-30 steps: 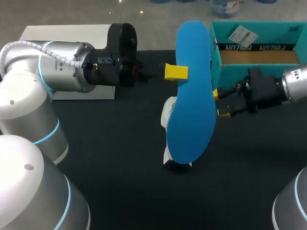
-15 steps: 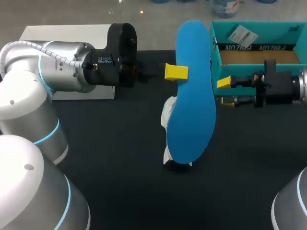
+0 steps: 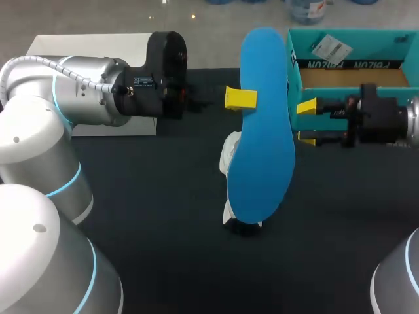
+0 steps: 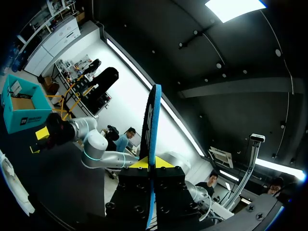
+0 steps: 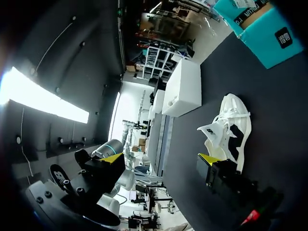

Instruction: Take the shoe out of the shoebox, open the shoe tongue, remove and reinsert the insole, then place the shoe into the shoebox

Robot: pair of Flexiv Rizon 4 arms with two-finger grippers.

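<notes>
My right gripper [image 3: 306, 122] has levelled out beside the shoebox [image 3: 353, 65] at the table's [image 3: 163, 196] far right corner, fingers apart and empty. My left gripper [image 3: 243, 98] clamps the insole [image 3: 262, 131] above the mid-table shoe [image 3: 228, 157], likely for reinsertion.

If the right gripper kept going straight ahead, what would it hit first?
Likely the blue insole in the left gripper, straight ahead of the right gripper in the head view; heights are unclear, so it might miss.
</notes>
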